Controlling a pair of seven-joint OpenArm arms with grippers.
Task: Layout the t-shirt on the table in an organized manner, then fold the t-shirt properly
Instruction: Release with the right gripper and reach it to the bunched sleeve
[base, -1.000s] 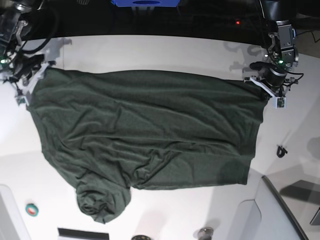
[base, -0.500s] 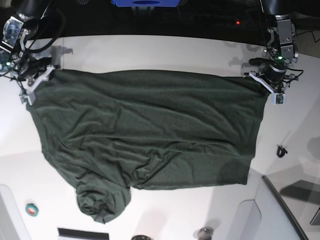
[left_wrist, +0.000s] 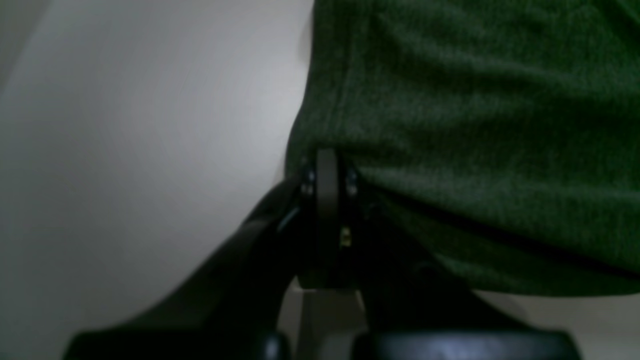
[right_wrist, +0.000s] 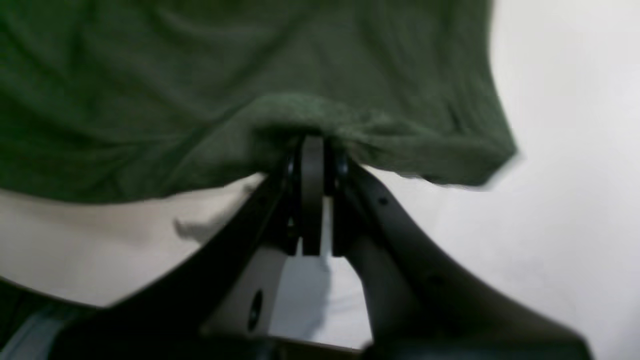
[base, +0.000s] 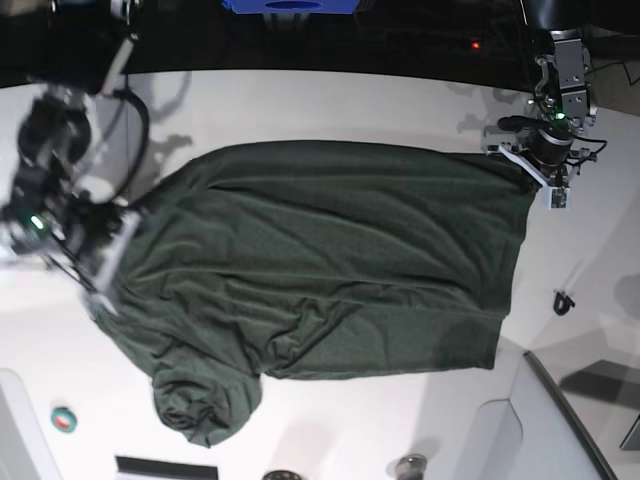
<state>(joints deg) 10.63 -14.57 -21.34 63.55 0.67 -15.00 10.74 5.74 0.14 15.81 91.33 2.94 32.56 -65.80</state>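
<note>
The dark green t-shirt (base: 320, 260) lies spread and wrinkled on the white table (base: 330, 100), with one end bunched at the lower left. At the shirt's top right corner in the base view, my left gripper (base: 527, 172) is shut on the hem. The left wrist view shows the left gripper (left_wrist: 327, 162) clamped on the t-shirt (left_wrist: 475, 125) edge. My right gripper (base: 112, 262), blurred, is at the shirt's left edge. In the right wrist view the right gripper (right_wrist: 312, 145) is shut on a raised fold of the t-shirt (right_wrist: 200, 90).
A small green tape roll (base: 64, 420) lies at the lower left. A small black clip (base: 563, 302) sits right of the shirt. A grey panel (base: 560, 420) fills the lower right corner. A blue object (base: 290, 5) stands beyond the far edge.
My right gripper closed on the shirt and swung down and inward from the top left corner, pulling that corner with it. The left gripper stayed put, still shut.
</note>
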